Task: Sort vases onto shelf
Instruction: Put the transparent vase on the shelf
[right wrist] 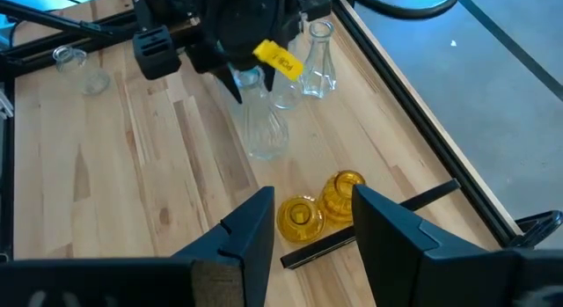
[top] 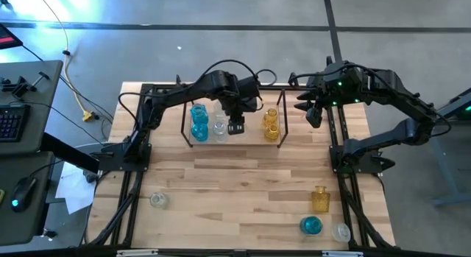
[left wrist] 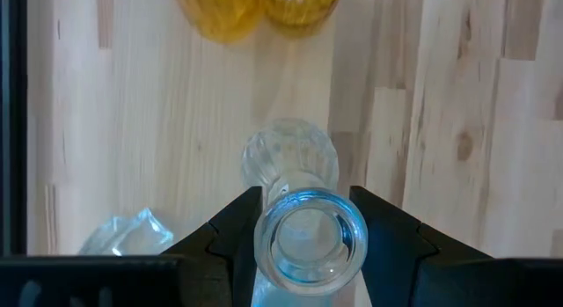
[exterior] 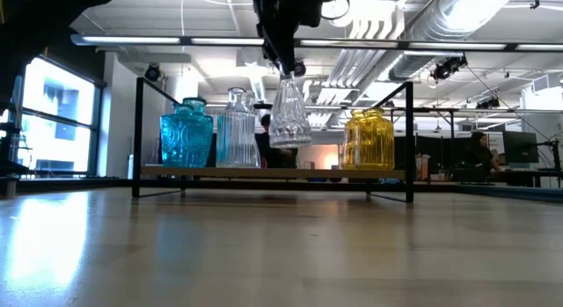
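Note:
My left gripper [top: 235,126] hangs over the shelf [top: 251,137], shut on a clear vase [exterior: 288,122] with a narrow neck. The vase hangs between the clear ribbed vase [exterior: 236,129] and the yellow vases [exterior: 368,138]. Two blue vases [top: 199,121] stand at the shelf's left end, two yellow ones [top: 271,123] at its right end, all on their bases on the wood floor. My right gripper [top: 313,113] is open and hovers just right of the shelf, touching nothing; the right wrist view shows the yellow vases [right wrist: 321,206] beyond its fingers. My left gripper [left wrist: 310,228] pinches the clear vase's neck just under the rim [left wrist: 310,245] between its two fingers, one on each side. The fingers [exterior: 280,61] come from above, pointing down. The vase hangs upright below them, its base [exterior: 289,144] lifted clear of the shelf floor [exterior: 264,172].
On the near table stand a clear vase [top: 158,200] at the left, and an amber vase [top: 320,199], a blue vase [top: 311,225] and a clear vase [top: 340,232] at the right. Black frame rails [top: 342,176] edge the table. Bare wood lies between shelf and near edge.

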